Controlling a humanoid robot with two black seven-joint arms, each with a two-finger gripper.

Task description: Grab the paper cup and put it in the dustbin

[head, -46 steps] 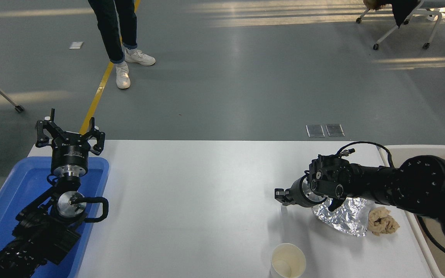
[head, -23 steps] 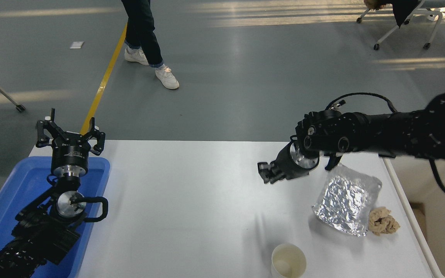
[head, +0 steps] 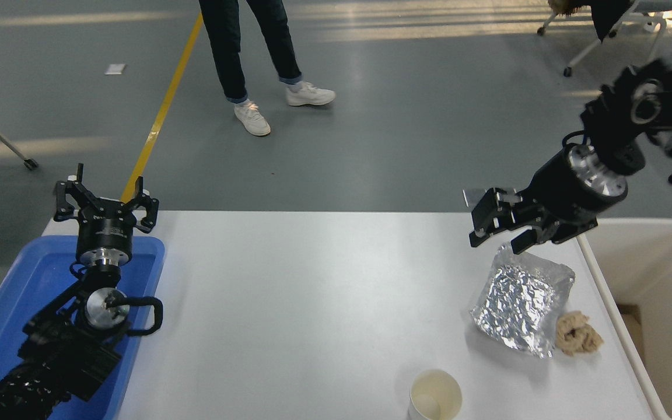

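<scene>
Right gripper (head: 496, 224) has risen, seemingly empty; paper cup (head: 435, 395) untouched.

I see the paper cup (head: 435, 395) at the tabletop's (head: 312, 303) near edge, right of centre. The foil sheet (head: 521, 306) lies farther right, a wad (head: 577, 333) just beside it. The dustbin (head: 657, 280) stands off the right edge; the tray (head: 15, 303) sits far left, under the left pincer (head: 104, 205).

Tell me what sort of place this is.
Probably a robotics lab or test hall: a grey floor with a yellow line, a wheeled chair, and a white table set with a dustbin for trials.
</scene>
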